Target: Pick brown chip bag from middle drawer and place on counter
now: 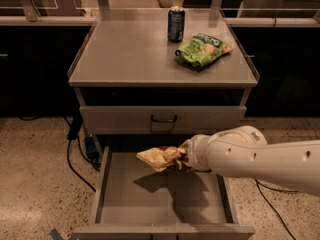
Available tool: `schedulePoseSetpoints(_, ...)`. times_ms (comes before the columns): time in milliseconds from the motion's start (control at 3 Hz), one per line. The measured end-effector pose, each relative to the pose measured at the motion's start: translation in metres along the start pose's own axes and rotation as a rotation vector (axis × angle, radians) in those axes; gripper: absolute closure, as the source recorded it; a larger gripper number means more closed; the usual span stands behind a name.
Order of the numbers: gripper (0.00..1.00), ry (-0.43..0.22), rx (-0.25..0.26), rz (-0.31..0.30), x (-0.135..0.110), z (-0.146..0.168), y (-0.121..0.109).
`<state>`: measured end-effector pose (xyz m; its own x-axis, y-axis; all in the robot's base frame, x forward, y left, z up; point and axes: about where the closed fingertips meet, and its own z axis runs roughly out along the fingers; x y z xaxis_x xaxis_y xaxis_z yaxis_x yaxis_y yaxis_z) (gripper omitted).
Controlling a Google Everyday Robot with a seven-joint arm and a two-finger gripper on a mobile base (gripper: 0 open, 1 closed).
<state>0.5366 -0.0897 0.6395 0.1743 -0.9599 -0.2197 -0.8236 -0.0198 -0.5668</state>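
- Grip: the gripper (184, 156), above the middle drawer (165, 204), clamps its fingers on the brown chip bag (159, 157).
- Long axis left-right, pale end pointing left.

A lab-like workroom: grey metal cabinet (120, 119) on speckled floor (35, 179), loose cables (72, 159) by it (blue tape (56, 233) too), dark benches (30, 69) to the cabinet's left and right. The gripper (182, 156) clasps the brown bag (157, 156) over the drawer (150, 204).

Counter (125, 59) bears can (175, 24), green bag (202, 49); end effector (182, 156) grips brown chip bag (158, 157) over drawer (160, 204).
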Motion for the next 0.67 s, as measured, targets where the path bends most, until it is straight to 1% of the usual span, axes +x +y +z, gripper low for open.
schedulePoseSetpoints(333,1.0,0.027,0.046,-0.08,-0.002,-0.018,-0.046)
schedulePoseSetpoints(667,1.0,0.031,0.084,-0.142,-0.022,-0.036,-0.086)
